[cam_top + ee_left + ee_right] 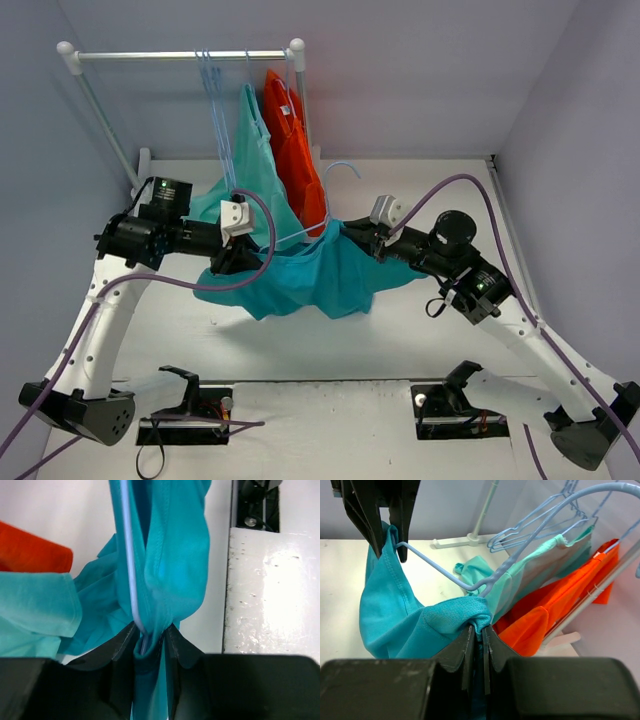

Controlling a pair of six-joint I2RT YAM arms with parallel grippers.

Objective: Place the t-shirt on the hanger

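Observation:
The deep teal t-shirt (320,275) hangs stretched between my two grippers above the table. My left gripper (236,255) is slightly open around a bunched edge of the t-shirt (175,555) together with the end of the pale-blue hanger (129,555). My right gripper (352,236) is shut on a fold of the t-shirt (395,620) just under the hanger's neck. The hanger (440,570) runs from the left gripper (387,545) up to its hook (340,170), and its left arm is outside the cloth. Its right arm is hidden.
A white garment rack (180,56) stands at the back with spare pale-blue hangers (212,90), a mint-green garment (258,160) and an orange garment (295,150) close behind the hanger. Two black stands (190,400) (455,400) sit at the near edge.

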